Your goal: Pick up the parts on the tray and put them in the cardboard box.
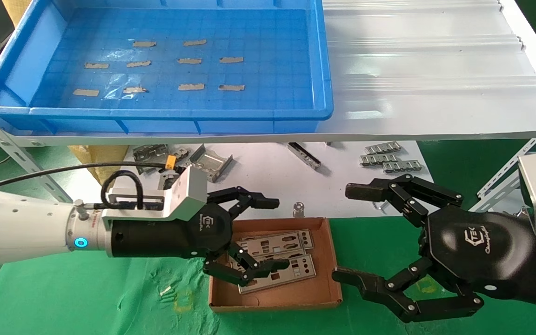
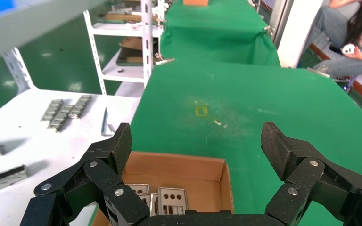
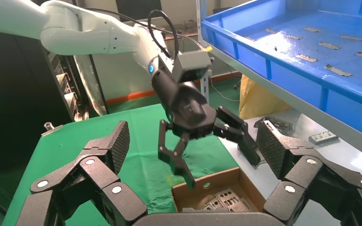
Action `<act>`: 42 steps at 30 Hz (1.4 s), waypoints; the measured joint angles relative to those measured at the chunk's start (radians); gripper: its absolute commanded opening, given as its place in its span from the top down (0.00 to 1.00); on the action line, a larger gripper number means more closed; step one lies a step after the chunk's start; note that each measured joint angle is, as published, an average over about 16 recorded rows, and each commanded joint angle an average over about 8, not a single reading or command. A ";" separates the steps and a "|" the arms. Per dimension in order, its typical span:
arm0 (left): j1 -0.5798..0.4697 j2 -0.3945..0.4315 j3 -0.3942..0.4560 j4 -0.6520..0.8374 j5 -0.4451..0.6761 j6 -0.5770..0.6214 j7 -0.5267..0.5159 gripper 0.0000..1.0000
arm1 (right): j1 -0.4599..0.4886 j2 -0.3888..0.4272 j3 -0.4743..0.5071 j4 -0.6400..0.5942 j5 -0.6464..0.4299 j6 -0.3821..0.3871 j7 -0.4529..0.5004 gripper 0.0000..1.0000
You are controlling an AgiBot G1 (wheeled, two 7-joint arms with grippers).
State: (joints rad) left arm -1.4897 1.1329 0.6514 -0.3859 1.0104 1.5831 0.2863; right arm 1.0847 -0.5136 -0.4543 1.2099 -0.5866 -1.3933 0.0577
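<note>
The left end effector (image 1: 275, 232) hovers over the cardboard box (image 1: 277, 300) with its fingers spread wide and nothing between them. The right end effector (image 1: 347, 235) is positioned just beside the box on its right side — fingers likewise fully open, holding nothing. The box rests on the green desk (image 1: 86, 298) and contains the parts (image 1: 272, 244), which lie flat and overlapping on its floor. The tray (image 1: 324, 70) sits on the white corrugated sheet (image 1: 435, 70) above and behind the box; only strips of tan tape (image 1: 189, 61) show on its grid floor — no plates.
</note>
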 measured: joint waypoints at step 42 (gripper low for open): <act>0.373 -0.469 -0.334 -0.808 -0.252 -0.078 -0.426 0.00 | 0.000 0.000 0.000 0.000 0.000 0.000 0.000 0.00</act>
State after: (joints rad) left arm -1.1164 0.6638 0.3171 -1.1941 0.7587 1.5047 -0.1396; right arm 1.0847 -0.5136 -0.4543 1.2099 -0.5866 -1.3932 0.0577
